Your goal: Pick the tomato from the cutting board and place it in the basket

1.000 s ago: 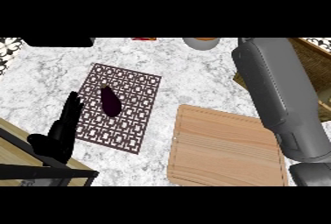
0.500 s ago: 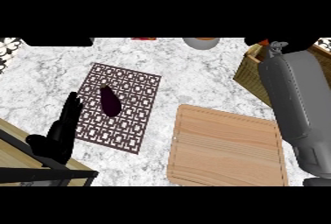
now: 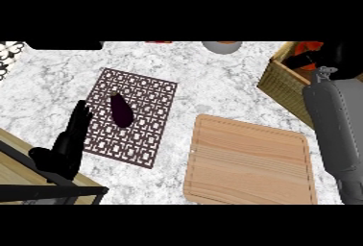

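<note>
The right hand (image 3: 327, 58) covers most of the tomato (image 3: 309, 47), leaving only a red patch showing over the basket (image 3: 284, 84); its fingers cannot be made out. The basket runs behind the right forearm (image 3: 339, 129). A grey round thing (image 3: 222, 46) and a red thing (image 3: 159, 42) at the table's far edge are cut off.
</note>
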`<state>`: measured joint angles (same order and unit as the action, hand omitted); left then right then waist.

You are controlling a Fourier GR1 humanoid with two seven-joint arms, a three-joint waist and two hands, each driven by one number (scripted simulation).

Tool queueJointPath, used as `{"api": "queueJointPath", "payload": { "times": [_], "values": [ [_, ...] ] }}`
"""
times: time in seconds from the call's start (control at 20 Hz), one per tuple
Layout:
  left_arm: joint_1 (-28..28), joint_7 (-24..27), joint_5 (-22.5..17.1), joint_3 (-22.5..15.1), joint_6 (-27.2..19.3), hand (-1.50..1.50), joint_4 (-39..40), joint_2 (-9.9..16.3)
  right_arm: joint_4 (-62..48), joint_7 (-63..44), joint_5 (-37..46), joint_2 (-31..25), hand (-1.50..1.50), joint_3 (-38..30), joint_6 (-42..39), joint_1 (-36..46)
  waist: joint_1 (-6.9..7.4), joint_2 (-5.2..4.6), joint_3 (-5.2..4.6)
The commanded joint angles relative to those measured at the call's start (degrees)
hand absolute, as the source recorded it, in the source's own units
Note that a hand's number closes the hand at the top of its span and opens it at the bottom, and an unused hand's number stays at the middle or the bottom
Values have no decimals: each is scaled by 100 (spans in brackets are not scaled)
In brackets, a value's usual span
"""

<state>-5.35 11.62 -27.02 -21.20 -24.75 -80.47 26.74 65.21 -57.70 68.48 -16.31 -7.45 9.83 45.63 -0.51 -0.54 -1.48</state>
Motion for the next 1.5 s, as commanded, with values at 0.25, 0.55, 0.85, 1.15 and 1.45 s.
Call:
{"api": "queueJointPath", "payload": {
  "times": [0.25,0.55,0.85,1.15,1.45],
  "values": [
    [-251,-189,-96,146,2,0,-691,-35,354,290,-293,-183,150,-312,204,-687,60,71,154],
    [-259,-186,48,-11,-257,0,-777,-187,599,-31,-212,-155,150,-574,401,-968,49,84,155],
    [-214,-4,4,40,19,0,-638,-157,377,276,-421,-106,-150,-612,322,-984,108,61,150],
    [-53,16,80,-136,-282,0,-877,-329,686,784,-629,-206,-150,-784,892,-1223,133,78,155],
    [-62,-93,26,-83,-242,0,-791,-232,1067,844,-165,-183,-150,-678,1628,-1334,127,80,152]
  ]
}}
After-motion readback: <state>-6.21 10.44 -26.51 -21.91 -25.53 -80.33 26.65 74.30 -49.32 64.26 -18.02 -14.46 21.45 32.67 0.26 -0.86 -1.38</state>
